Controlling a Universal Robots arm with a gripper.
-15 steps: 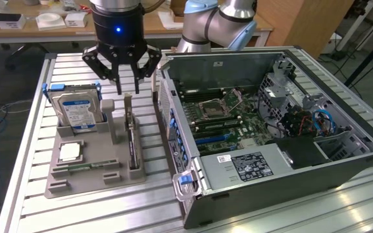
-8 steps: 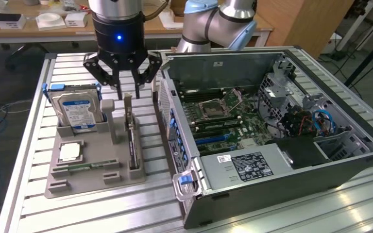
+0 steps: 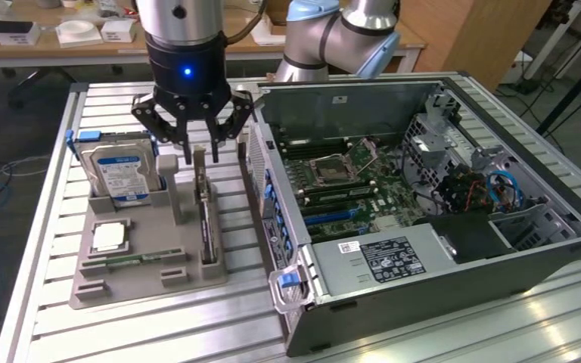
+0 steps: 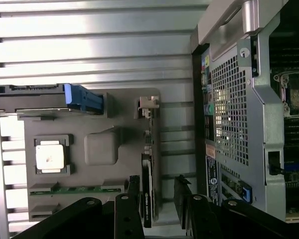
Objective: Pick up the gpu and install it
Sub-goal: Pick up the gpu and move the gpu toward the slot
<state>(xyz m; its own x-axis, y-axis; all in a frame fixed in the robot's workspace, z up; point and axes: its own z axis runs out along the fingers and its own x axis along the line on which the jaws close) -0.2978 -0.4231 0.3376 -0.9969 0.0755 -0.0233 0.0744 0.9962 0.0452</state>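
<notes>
No brand name is legible. The hard drive (image 3: 119, 172) carries a blue-and-white label, and the power supply (image 3: 392, 261) inside the computer case (image 3: 532, 249) carries a white label; the print on both is too small to read. The gpu (image 3: 206, 219) stands on edge in a slot of the grey tray (image 3: 144, 291), which lies on the slatted table (image 3: 28, 249) just beside the open case. The gripper (image 3: 200, 151) hangs above the middle part of the card. In the wrist view, the gripper (image 4: 158, 201) has its jaws spread apart and released, and the gpu (image 4: 147, 191) runs between the two fingers (image 4: 134, 199), closer to one than to the other; contact cannot be determined. Tray contents: one gpu, one hard drive, one processor (image 3: 109, 237) and one green memory stick (image 3: 134, 261). One computer case is present.
</notes>
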